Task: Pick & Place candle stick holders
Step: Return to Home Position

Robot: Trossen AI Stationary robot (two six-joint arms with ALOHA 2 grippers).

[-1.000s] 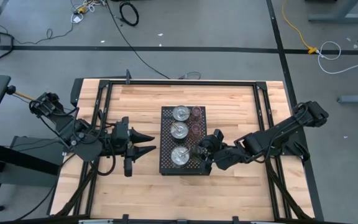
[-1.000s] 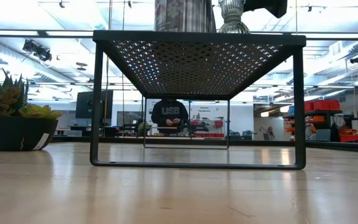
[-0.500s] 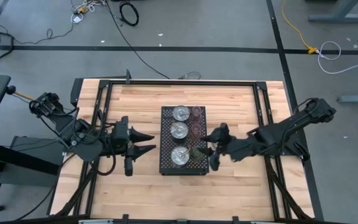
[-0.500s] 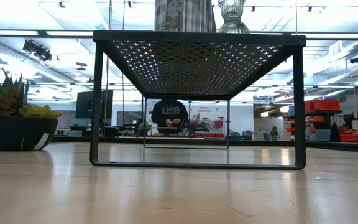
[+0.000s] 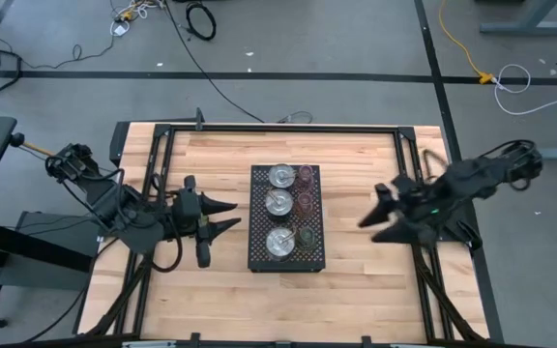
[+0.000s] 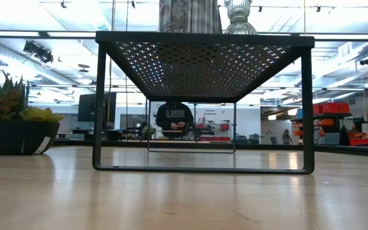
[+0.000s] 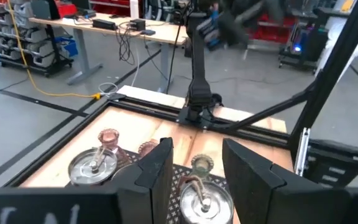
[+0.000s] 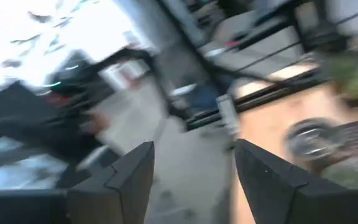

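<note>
On tray (image 5: pixel 259 261), holders (image 5: pixel 279 202); right tool (image 5: pixel 374 209) apart

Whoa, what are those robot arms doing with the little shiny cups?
Nothing is being held right now. All six candle stick holders sit on the black perforated shelf in the middle of the table: three silver cups in a row, three small glass ones beside them. The right gripper, open and empty, has just swung back from the shelf. The left gripper waits open on the other side.
</note>
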